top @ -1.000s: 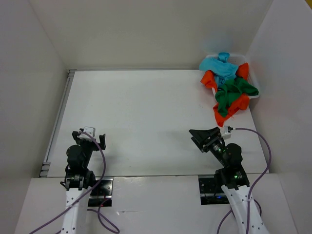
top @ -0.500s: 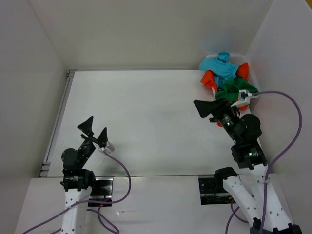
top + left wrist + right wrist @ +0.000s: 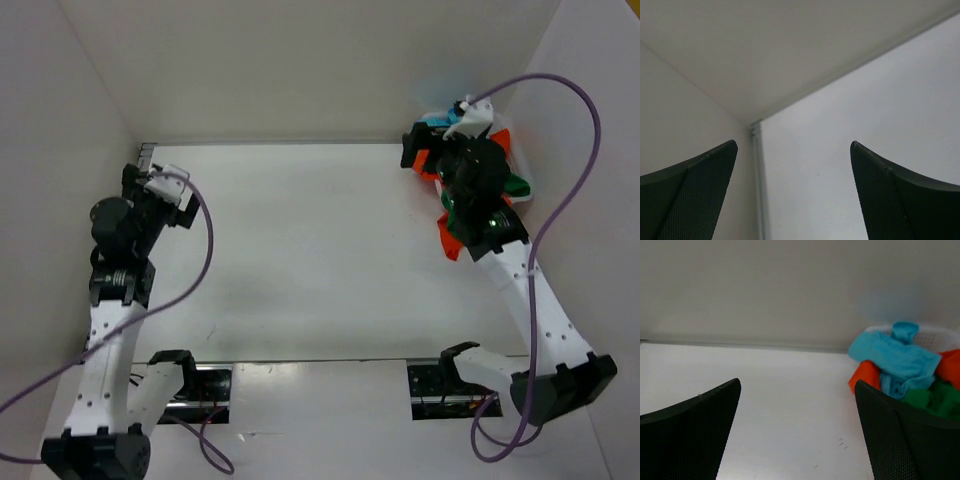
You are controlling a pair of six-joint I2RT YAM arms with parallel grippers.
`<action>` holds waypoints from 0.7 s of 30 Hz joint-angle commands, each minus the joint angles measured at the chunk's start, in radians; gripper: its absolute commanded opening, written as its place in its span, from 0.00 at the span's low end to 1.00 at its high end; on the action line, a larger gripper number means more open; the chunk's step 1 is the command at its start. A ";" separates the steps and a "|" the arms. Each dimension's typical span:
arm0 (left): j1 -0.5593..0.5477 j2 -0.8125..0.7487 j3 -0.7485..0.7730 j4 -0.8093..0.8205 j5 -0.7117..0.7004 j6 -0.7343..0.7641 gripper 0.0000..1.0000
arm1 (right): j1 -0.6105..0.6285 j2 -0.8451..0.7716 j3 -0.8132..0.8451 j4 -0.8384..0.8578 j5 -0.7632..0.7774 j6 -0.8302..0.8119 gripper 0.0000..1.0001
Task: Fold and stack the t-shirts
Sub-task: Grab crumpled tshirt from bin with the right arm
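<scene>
The left arm (image 3: 105, 340) has lifted up tall. The left tool (image 3: 792, 145) has gone from the near edge of the desk (image 3: 300, 240) toward the far left corner. The right arm (image 3: 535, 305) has stretched out long. The right tool (image 3: 797, 382) has moved from the near right to the far right, and now hides much of the t-shirts (image 3: 452, 238) from above.
</scene>
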 commanded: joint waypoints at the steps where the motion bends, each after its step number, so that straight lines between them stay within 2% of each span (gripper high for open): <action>1: -0.002 0.127 0.098 -0.199 0.089 -0.176 1.00 | 0.106 0.115 0.137 0.048 0.255 -0.311 0.99; 3: -0.002 0.254 0.211 -0.261 0.118 -0.225 1.00 | 0.189 0.209 0.174 0.108 0.427 -0.411 0.99; 4: -0.002 0.302 0.254 -0.334 0.152 -0.226 1.00 | 0.251 0.232 0.174 0.249 0.598 -0.480 0.99; 5: -0.002 0.345 0.291 -0.367 0.169 -0.235 1.00 | 0.264 0.249 0.156 0.314 0.636 -0.494 0.99; 8: -0.014 0.483 0.386 -0.448 0.192 -0.235 1.00 | 0.251 0.321 0.255 0.202 0.476 -0.464 0.99; 12: -0.064 0.598 0.461 -0.607 0.182 -0.175 1.00 | 0.185 0.433 0.295 0.091 0.458 -0.321 0.99; 13: -0.065 0.645 0.475 -0.631 0.169 -0.164 1.00 | 0.142 0.448 0.295 0.041 0.478 -0.227 0.99; 14: -0.065 0.731 0.484 -0.705 0.169 -0.164 1.00 | 0.017 0.538 0.339 -0.140 0.647 0.003 0.99; 17: -0.065 0.741 0.472 -0.695 0.192 -0.164 1.00 | -0.016 0.589 0.340 -0.194 0.713 0.036 0.97; 20: -0.055 0.730 0.443 -0.665 0.217 -0.195 1.00 | -0.126 0.661 0.398 -0.330 0.641 0.211 0.91; 21: -0.055 0.730 0.443 -0.665 0.229 -0.195 1.00 | -0.203 0.678 0.412 -0.413 0.565 0.301 0.91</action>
